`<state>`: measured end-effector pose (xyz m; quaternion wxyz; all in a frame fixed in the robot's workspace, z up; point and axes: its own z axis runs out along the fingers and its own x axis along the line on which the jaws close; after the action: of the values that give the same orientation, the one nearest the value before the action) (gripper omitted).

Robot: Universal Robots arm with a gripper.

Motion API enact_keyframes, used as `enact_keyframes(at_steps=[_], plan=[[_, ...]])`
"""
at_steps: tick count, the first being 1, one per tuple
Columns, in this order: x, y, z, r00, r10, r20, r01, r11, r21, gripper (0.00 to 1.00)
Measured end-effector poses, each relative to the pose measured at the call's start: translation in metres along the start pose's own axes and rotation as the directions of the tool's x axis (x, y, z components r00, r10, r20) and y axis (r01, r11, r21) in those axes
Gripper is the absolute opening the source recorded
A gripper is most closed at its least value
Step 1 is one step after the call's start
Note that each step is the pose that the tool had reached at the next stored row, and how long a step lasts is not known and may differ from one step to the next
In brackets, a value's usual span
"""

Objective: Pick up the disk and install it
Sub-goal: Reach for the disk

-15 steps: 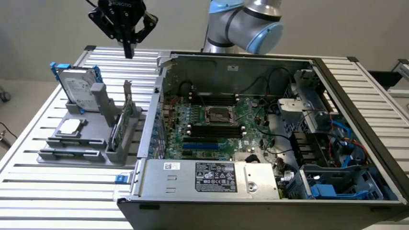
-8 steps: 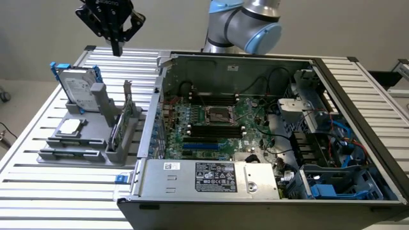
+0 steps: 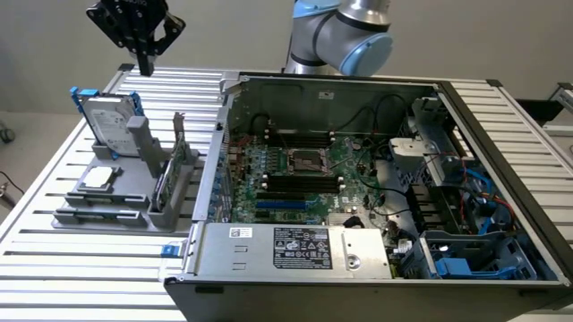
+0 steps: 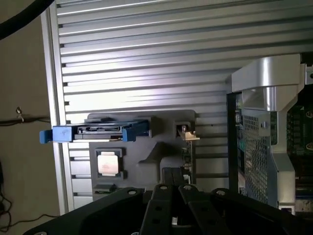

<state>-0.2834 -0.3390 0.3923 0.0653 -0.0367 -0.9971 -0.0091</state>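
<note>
**Gripper (image 3: 144,66) shut and empty, high above the disk (image 3: 111,123)**

We see the gripper in the upper left of the exterior view. Its fingers are pressed together and point down, and there is nothing between them. It hangs in the air, well apart from everything on the counter (image 3: 54,268).

The disk stands upright on its edge in the grey holder (image 3: 106,213) at the left of that frame, below the gripper. Its white label faces the camera and its blue frame shows at the top corners. It is untouched and not yet lifted. We judge the step in hand to be the approach for the pick-up, with none of the install done.

As we read it, picking up the disk calls for the fingers to part and for the gripper to line up over the disk's top edge, clear of the holder's posts.

The exterior view gives us the whole open computer case (image 3: 358,201), including the corner with blue plastic parts at the lower right of the frame. It also shows how far the gripper hangs above the holder.

The wrist view looks straight down past the closed gripper (image 4: 171,182). There the disk (image 4: 98,131) appears edge-on as a thin bar with blue ends. The small square chip (image 4: 108,162) lies just beside it, and the upright card (image 4: 188,147) stands between the disk and the wall of the case.
</note>
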Motion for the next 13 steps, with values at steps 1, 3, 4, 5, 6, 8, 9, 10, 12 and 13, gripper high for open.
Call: enact_keyframes(at_steps=[1, 3, 4, 5, 6, 8, 9, 10, 12, 13], plan=[[0.003, 0.0007, 0.0004, 1.0, 0.0, -0.0035, 0.0, 1.0, 0.0006, 0.11], [0.009, 0.0021, 0.0013, 0.9999, 0.0, -0.0106, 0.0, 1.0, 0.0019, 0.11], [0.012, 0.0028, 0.0017, 0.9999, 0.0, -0.0145, 0.0, 1.0, 0.0026, 0.11], [0.015, 0.0034, 0.0021, 0.9998, 0.001, -0.0181, -0.001, 1.0, 0.0032, 0.11], [0.018, 0.0041, 0.0025, 0.9998, 0.001, -0.0219, -0.001, 1.0, 0.0038, 0.11], [0.024, 0.0056, 0.0034, 0.9996, 0.001, -0.0296, -0.001, 1.0, 0.0051, 0.11], [0.027, 0.0063, 0.0038, 0.9994, 0.001, -0.0333, -0.001, 1.0, 0.0058, 0.11], [0.03, 0.007, 0.0042, 0.9993, 0.001, -0.0371, -0.001, 1.0, 0.0065, 0.11], [0.036, 0.0086, 0.005, 0.999, 0.002, -0.0446, -0.002, 1.0, 0.008, 0.11], [0.039, 0.0095, 0.0055, 0.9988, 0.002, -0.0486, -0.002, 1.0, 0.0087, 0.11]])
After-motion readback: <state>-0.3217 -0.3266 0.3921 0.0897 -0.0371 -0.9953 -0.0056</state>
